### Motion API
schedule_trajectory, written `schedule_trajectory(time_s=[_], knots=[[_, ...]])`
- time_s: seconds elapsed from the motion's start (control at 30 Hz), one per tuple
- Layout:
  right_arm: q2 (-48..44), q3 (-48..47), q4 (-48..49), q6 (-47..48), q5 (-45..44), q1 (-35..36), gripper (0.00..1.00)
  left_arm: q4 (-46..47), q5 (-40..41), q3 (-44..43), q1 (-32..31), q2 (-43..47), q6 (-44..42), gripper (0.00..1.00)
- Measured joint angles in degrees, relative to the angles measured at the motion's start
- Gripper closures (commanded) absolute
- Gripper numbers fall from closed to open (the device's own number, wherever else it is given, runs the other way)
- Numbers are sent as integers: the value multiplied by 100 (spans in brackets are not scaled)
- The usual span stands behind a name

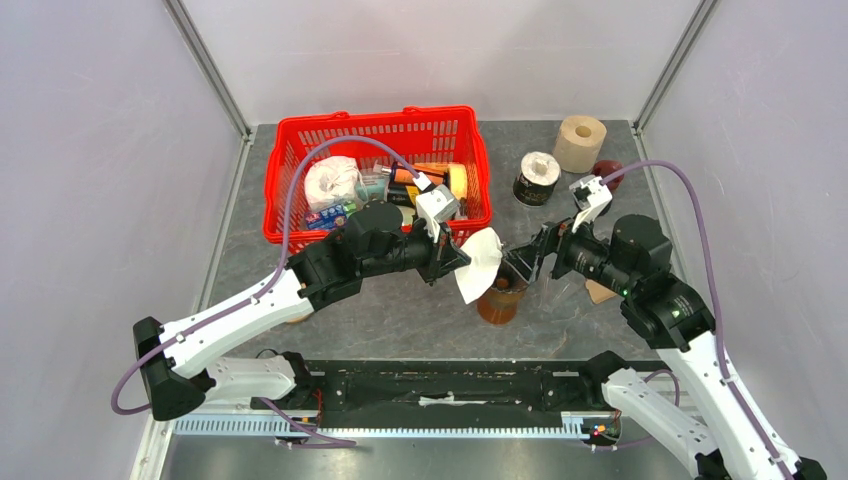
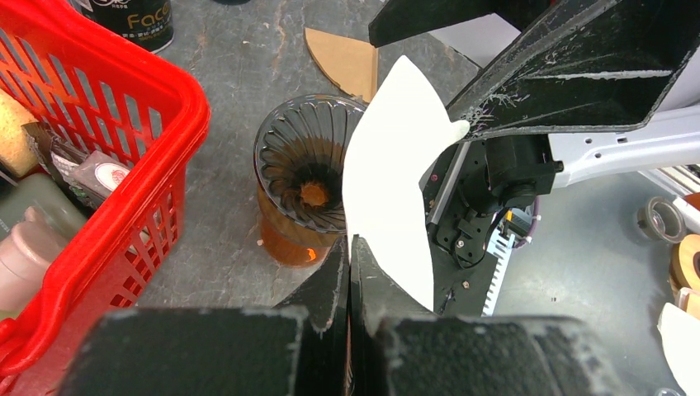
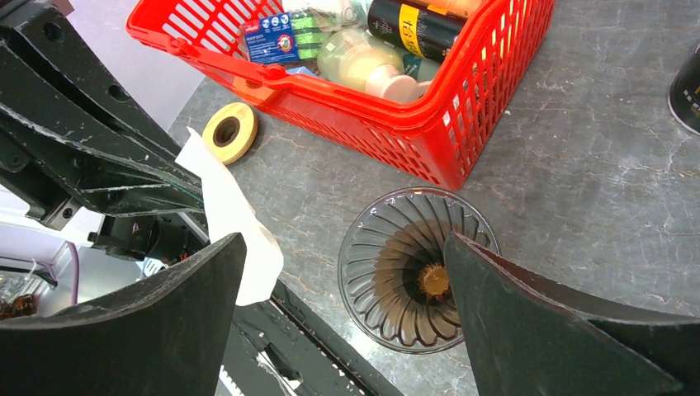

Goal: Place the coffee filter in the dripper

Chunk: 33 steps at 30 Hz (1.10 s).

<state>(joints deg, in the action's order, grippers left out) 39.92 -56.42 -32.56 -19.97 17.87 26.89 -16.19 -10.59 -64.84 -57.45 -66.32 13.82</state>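
My left gripper (image 1: 452, 258) is shut on the lower edge of a white paper coffee filter (image 1: 482, 262) and holds it tilted, just left of and above the dripper (image 1: 500, 296). The dripper is a ribbed amber glass cone standing upright on a glass server. In the left wrist view the filter (image 2: 388, 181) stands beside the dripper (image 2: 301, 169), not in it. My right gripper (image 1: 527, 262) is open above the dripper (image 3: 404, 272). Its jaws are wide apart, and the filter (image 3: 235, 219) touches its left finger (image 3: 165, 322).
A red basket (image 1: 300, 140) full of groceries stands behind the left arm. A paper roll (image 1: 580, 142), a black can (image 1: 537, 178) and a dark red object (image 1: 607, 172) stand at the back right. A brown filter (image 2: 347, 58) lies by the dripper. A yellow tape roll (image 3: 229, 132) lies near the basket.
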Motion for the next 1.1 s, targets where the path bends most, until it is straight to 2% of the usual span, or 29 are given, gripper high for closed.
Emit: schedule_trajectory(time_s=[0.43, 0.8, 0.83, 1.1], knots=[[332, 2, 267, -39, 195, 0, 3, 63, -308, 68, 0, 39, -44, 98], [136, 177, 409, -144, 1082, 0, 1, 341, -461, 234, 0, 304, -68, 98], [136, 203, 409, -144, 1119, 0, 4, 369, -522, 262, 0, 345, -68, 98], [142, 356, 511, -149, 1370, 0, 15, 479, -903, 310, 0, 428, -72, 98]])
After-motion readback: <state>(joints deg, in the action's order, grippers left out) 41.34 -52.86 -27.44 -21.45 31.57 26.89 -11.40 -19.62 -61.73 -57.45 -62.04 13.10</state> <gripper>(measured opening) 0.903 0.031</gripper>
